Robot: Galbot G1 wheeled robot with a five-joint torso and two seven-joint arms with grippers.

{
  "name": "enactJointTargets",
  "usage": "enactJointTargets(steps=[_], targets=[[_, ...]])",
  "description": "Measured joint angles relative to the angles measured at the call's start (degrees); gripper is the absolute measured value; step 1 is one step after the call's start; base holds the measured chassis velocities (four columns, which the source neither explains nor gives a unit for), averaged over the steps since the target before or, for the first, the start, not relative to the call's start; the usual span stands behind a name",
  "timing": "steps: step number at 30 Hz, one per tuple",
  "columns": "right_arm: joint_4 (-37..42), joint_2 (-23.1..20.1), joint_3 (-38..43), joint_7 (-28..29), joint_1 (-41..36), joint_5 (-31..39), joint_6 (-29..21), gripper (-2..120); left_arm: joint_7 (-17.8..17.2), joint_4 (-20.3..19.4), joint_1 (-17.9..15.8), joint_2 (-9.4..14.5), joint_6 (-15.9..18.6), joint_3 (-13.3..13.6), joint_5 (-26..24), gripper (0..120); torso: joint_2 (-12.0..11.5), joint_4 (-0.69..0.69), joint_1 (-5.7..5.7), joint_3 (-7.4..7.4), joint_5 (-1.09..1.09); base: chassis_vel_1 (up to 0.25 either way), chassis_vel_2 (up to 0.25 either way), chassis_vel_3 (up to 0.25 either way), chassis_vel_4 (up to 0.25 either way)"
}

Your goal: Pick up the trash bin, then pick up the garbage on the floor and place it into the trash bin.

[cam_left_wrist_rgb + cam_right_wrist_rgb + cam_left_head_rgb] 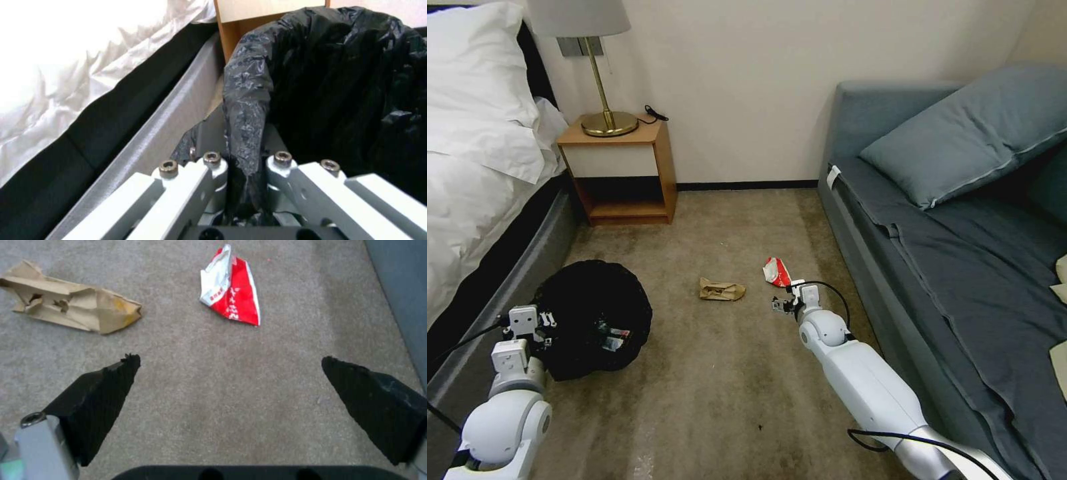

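Note:
The trash bin (594,313), lined with a crinkly black bag, hangs beside the bed on the left. My left gripper (546,322) is shut on its near rim; the left wrist view shows the black bag rim (247,100) pinched between the fingers of this gripper (246,161). A few small pieces lie inside the bin (615,337). On the carpet lie a crumpled brown paper bag (721,289) (71,305) and a red-and-white packet (776,271) (231,290). My right gripper (784,305) (229,373) hovers open just short of the packet, holding nothing.
A bed with white linen (474,153) runs along the left, its grey frame (169,120) close to the bin. A wooden nightstand (620,173) with a lamp stands at the wall. A blue-grey sofa (960,253) borders the right. Bare carpet (714,400) lies between.

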Motion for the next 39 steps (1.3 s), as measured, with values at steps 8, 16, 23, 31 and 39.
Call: enactJointTargets(steps=[8,16,23,31,39], targets=[[-0.3,0.1,0.0,0.0,0.1,-0.1,0.0,100,0.1,0.0,0.2,-0.3,-0.2,0.2,0.4,4,0.0,0.00,0.00,0.00,-0.01,-0.028,0.036,0.034,-0.029],[-0.9,0.2,0.0,-0.3,0.1,-0.4,0.1,100,0.2,0.3,0.3,-0.6,-0.4,0.2,0.6,4,0.0,0.00,0.00,0.00,-0.01,-0.054,0.071,0.059,-0.060],[-1.0,0.1,0.3,-0.5,0.0,-0.6,0.2,100,0.4,0.5,0.4,-0.8,-0.6,0.2,0.8,4,0.0,0.00,0.00,0.00,-0.01,-0.022,0.019,0.024,-0.018],[-1.0,0.1,0.5,-0.5,-0.2,-0.8,0.2,100,0.4,0.5,0.4,-0.8,-0.6,0.2,0.8,4,0.0,0.00,0.00,0.00,0.00,-0.062,0.054,0.054,-0.054],[-1.0,0.2,0.7,-0.5,-0.5,-1.1,0.1,100,0.6,0.5,1.1,-0.8,-0.8,0.1,0.8,4,0.0,0.00,0.00,0.00,0.00,-0.067,0.045,0.054,-0.052]])
